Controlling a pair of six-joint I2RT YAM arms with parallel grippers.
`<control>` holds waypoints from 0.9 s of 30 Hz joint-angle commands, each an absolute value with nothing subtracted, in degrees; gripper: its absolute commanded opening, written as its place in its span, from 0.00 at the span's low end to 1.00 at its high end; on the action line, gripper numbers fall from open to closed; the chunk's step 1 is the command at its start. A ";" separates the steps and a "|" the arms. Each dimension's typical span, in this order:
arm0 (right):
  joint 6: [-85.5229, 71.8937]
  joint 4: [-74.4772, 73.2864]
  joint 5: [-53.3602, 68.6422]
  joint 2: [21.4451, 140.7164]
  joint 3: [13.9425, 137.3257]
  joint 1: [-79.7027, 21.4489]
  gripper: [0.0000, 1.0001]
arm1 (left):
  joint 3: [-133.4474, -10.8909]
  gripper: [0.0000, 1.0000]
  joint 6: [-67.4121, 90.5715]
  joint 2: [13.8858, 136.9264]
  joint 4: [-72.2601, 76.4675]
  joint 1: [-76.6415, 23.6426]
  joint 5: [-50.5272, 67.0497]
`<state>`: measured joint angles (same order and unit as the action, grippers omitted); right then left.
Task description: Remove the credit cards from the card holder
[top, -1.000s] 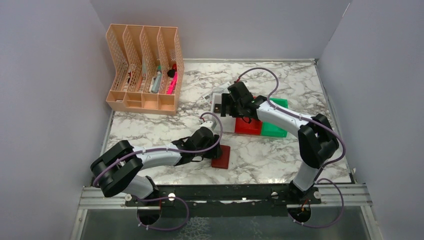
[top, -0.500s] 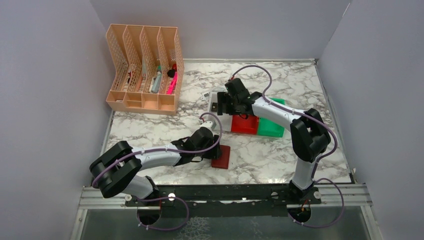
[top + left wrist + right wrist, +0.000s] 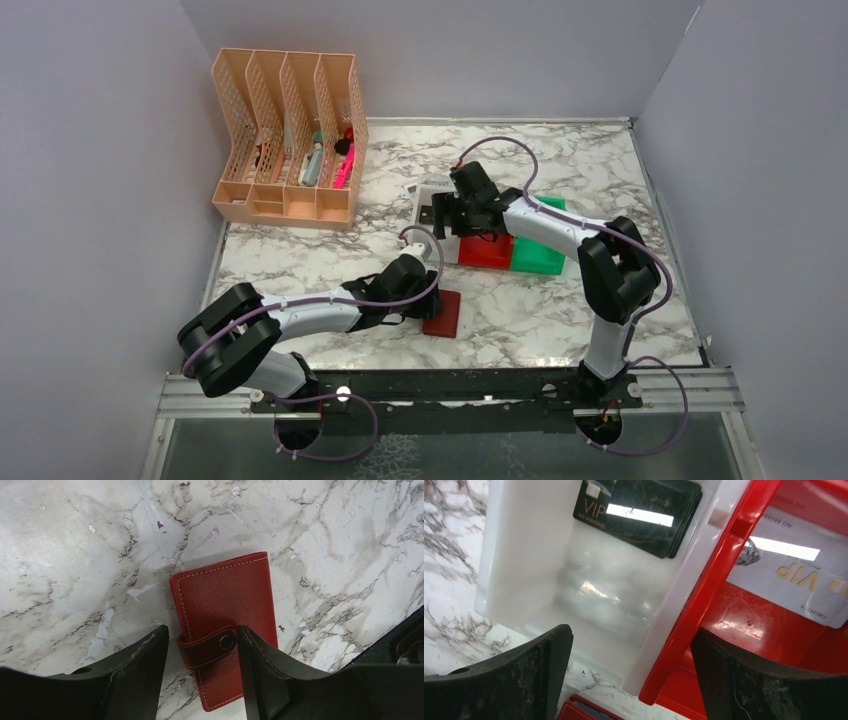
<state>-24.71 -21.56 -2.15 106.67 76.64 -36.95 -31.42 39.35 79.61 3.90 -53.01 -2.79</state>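
Right now your left claw (image 3: 201, 635) is hovering low over the card holder (image 3: 225, 592). The holder is lying flat and snapped shut on the marble worktop (image 3: 75, 540), toward the near side between the two arms. The claw's fingers (image 3: 135, 675) are standing about half open and straddling the snap strap (image 3: 207, 647). One finger is leaving a sliver of worktop showing beside the leather, and the other is overlapping the cover. You cannot tell whether that one is touching, and nothing is being gripped.

Your right claw (image 3: 631, 632) is hanging well back over the bins, spread wide and holding nothing. It is sitting above the wall where the white translucent bin (image 3: 524, 555) is meeting the red bin (image 3: 714, 580). A stack of black VIP cards (image 3: 644, 515) is lying in the white bin, and a silver VIP card (image 3: 789, 575) is lying in the red one. A green bin (image 3: 540, 255) is sitting against the red bin's right side.
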 commanded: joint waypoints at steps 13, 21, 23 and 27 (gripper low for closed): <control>-27.66 -24.13 -7.95 91.05 69.13 -37.09 0.94 | -34.82 0.58 34.61 77.58 -3.22 -53.42 -2.49; -38.03 -14.95 4.46 74.92 47.60 -37.09 0.86 | -39.18 0.59 33.70 78.04 -8.75 -55.85 -6.03; -41.40 -12.24 8.02 72.00 42.95 -37.09 0.82 | -40.75 0.59 33.07 78.88 -10.13 -56.69 -6.55; -47.35 -7.00 11.07 66.87 34.98 -37.09 0.74 | -43.11 0.54 32.46 80.65 -12.88 -58.27 -8.91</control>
